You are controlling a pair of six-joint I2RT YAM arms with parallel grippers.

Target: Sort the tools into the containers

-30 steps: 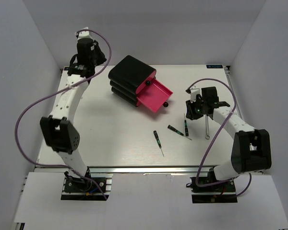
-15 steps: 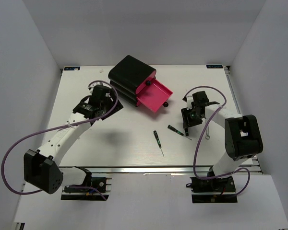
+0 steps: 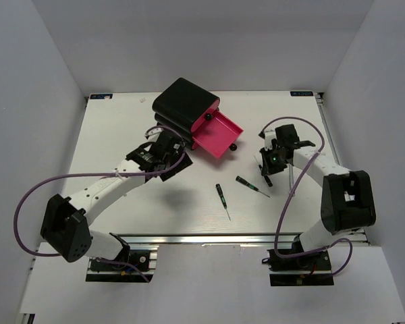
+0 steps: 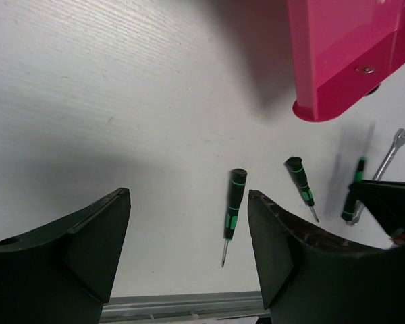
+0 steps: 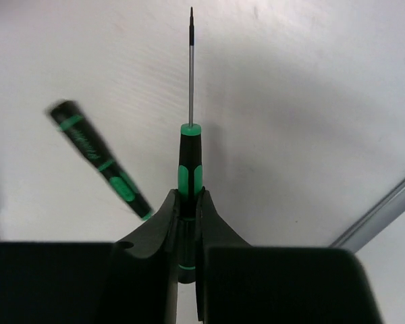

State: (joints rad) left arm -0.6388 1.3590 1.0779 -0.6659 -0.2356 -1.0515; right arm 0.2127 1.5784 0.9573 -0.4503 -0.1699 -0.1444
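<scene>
- Nearest the arms' bases, a loose precision screwdriver [image 3: 221, 195] is lying flat on the white table [image 3: 121, 135]. Its long axis is running roughly near to far, with the thin tip pointing at the near edge.
- Just right of it and slightly farther, a second loose screwdriver [image 3: 246, 183] is lying on a slant, handle to the left and tip pointing right and toward the near edge. It is showing blurred in the right wrist view.
- The right gripper [image 5: 190, 202] is pinching the middle of the gripped precision screwdriver's handle with both fingers pressed against it. The tool's long axis is running across the fingers, nearly level with the tabletop, and the shaft and tip are pointing to the far side. Whether the tip is touching the table is not clear.
- The silver wrench [image 4: 393, 145] is lying beside that gripper. Its open head, much of its shank and part of its other end are showing in the left wrist view, and only a part between is hidden behind the right gripper.
- The left gripper [image 4: 189, 196] is hovering over the table near the drawer's near side, with its jaws spread wide and nothing between them.
- Farther back, the pink drawer [image 3: 216, 133] is sticking out of the black casing [image 3: 184, 100], its knob [image 3: 234, 146] facing right and near. The lower drawers are mostly hidden under it.
- Plain pale walls [image 3: 209, 40] are enclosing the table on three sides.
</scene>
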